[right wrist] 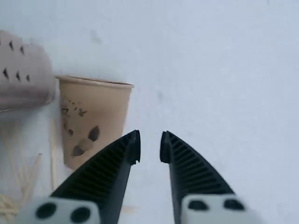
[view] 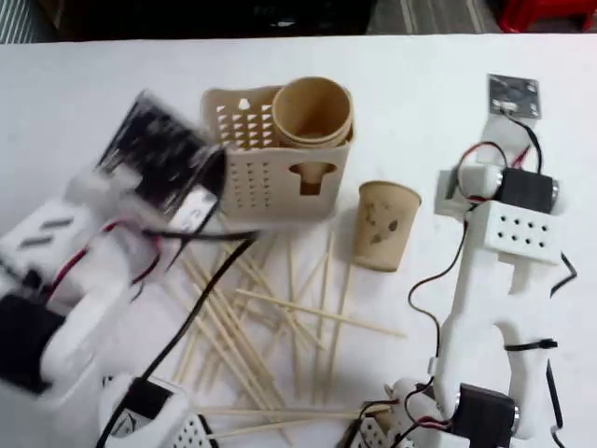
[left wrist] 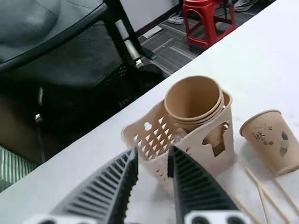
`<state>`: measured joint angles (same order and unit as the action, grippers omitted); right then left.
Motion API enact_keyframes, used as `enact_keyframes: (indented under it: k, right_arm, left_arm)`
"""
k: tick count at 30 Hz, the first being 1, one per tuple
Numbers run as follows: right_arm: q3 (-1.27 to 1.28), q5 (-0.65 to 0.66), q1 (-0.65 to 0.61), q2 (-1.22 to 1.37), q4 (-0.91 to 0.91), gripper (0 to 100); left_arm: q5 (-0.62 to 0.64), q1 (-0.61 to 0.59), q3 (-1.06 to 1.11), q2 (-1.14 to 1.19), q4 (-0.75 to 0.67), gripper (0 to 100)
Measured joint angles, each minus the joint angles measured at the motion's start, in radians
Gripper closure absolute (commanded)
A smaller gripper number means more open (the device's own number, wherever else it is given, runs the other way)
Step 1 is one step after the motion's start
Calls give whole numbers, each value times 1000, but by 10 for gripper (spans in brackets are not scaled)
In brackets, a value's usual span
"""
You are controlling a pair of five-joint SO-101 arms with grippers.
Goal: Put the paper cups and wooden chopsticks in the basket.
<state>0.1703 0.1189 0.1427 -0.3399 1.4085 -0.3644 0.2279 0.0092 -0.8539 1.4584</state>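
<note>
On the white table [view: 420, 93], crossed wooden chopsticks [view: 270, 317], too many to count, are lying nearest, one leaf-printed paper cup [view: 384, 227] is lying on its side beside the basket [view: 270, 182] holding stacked cups [view: 312, 112], and the left gripper [left wrist: 153, 156] and right gripper [right wrist: 149, 144] are hanging slightly parted, empty, with a black chair [left wrist: 70, 56] and red stool [left wrist: 208, 18] behind.
</note>
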Motion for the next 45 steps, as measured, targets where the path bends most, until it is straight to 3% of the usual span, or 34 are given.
enact_keyframes:
  k: [8,13,17,24,32,35,39,45]
  right_arm:
    - [-262,97,-187,147,198,854]
    - [-493,163,-206,376,290,839]
    - [-624,204,-204,552,301,753]
    - [-723,210,-204,756,301,737]
    - [-727,273,-206,836,301,739]
    - [-733,273,-209,865,298,803]
    - [-743,275,-213,878,293,971]
    - [-758,276,-192,876,293,981]
  left_arm:
    - [0,-298,388,-292,-11,842]
    - [-2,-454,641,-489,-94,842]
    - [-2,-528,833,-624,-167,842]
    - [-2,-549,1053,-816,-207,842]
    - [-2,-551,1129,-921,-209,843]
    - [-2,-551,1138,-931,-209,843]
    - [-2,-551,1138,-931,-209,843]
    - [-2,-551,1138,-931,-209,843]
